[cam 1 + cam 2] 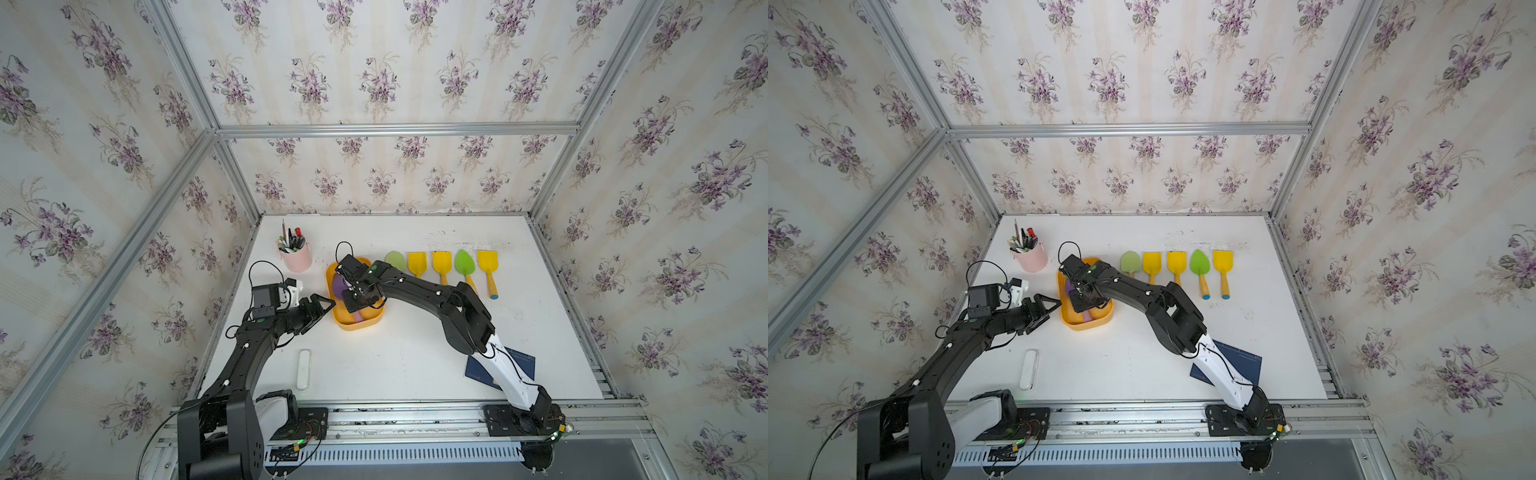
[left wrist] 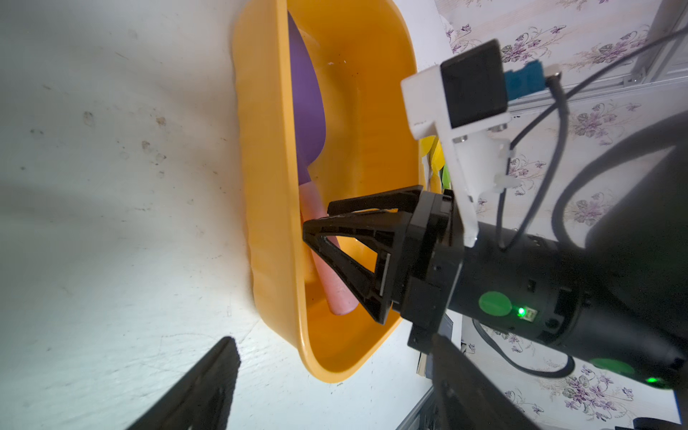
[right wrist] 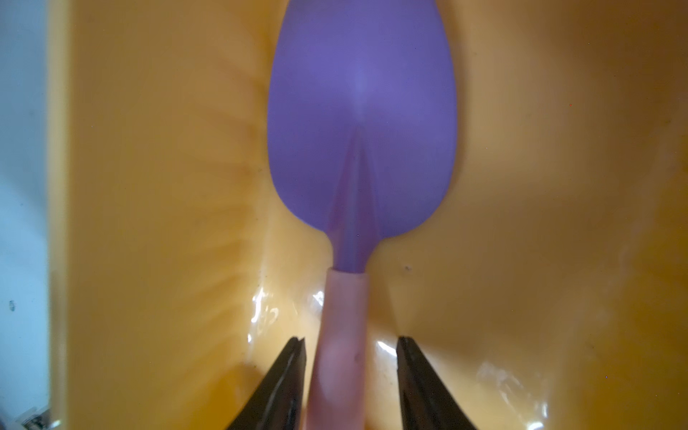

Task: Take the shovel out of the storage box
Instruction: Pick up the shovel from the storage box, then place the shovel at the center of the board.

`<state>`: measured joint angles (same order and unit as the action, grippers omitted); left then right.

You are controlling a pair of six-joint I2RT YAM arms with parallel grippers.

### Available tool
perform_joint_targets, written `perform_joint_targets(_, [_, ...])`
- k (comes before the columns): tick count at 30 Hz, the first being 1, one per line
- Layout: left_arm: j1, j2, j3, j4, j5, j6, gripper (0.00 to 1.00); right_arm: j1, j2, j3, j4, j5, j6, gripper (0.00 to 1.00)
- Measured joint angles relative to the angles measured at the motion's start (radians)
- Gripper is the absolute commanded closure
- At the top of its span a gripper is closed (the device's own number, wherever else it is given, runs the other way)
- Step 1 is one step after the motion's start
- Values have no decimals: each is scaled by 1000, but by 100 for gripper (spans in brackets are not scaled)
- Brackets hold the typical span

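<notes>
Desk (image 1: 415,353): white, near half bare, so there is room to set things down.
Row of five shovels (image 1: 441,262): along the far edge, right of the box.
Box (image 1: 357,326): left of centre.
Shovel (image 3: 361,111): flat inside the box (not yet lifted).
Right gripper (image 3: 350,340): in the box, fingers part open astride the pink handle, gripping nothing.
Left gripper (image 1: 326,308): by the box's left wall, spread wide, empty.
Remaining: clamp, then lift over the rim.

The storage box (image 1: 356,327) is a shallow yellow-orange tub with rounded corners. In both top views it sits a little left of the frame's centre. The shovel (image 3: 361,111) lies flat inside it, with the purple blade toward the upper end and the pink handle toward the lower end.
</notes>
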<state>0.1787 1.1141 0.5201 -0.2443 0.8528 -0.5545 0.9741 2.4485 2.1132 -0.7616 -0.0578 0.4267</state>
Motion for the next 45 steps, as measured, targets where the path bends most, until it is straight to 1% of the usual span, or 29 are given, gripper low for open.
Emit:
perform_joint_targets(2, [-1,-1,0,0,1,0,19,0,17,19,-7,17,0,58])
perform_joint_targets(5, [-2,-7,0,0,3,0,19,0,30,38,-17,24,0,64])
perform_joint_targets(10, [-5,-13,-2,0,3,-3,19,0,37,48,-21,31,6,82])
perform_joint_targets(13, [-6,-26,-4,3,11,-12,19,-2,33,49,-25,24,12,86])
perform_joint_targets(16, [-8,-57,-3,20,29,-49,19,-6,3,48,-38,17,12,89])
perform_joint_targets(20, [-29,-122,33,37,39,-114,18,-20,-79,44,-35,16,12,91])
perform_joint_targets(23, [-64,-166,77,46,26,-163,18,-36,-160,21,-27,15,11,92])
perform_joint_targets(26, [-158,-179,120,59,-28,-200,17,-62,-256,-53,-20,8,-2,91])
perform_joint_targets(28, [-262,-168,146,78,-87,-231,17,-95,-334,-133,-18,6,-8,92])
perform_joint_targets(32, [-443,-76,208,144,-204,-276,17,-188,-487,-308,-13,19,-36,91])
perform_joint_targets(35, [-575,35,275,224,-301,-306,16,-291,-610,-426,-24,42,-75,89])
perform_joint_targets(39, [-733,243,423,332,-399,-335,16,-459,-747,-555,-36,76,-160,88])
perform_joint_targets(43, [-859,478,614,414,-449,-343,16,-668,-840,-682,-42,116,-232,88])
perform_joint_targets(45, [-907,586,711,445,-460,-343,15,-752,-868,-727,-42,119,-262,89])
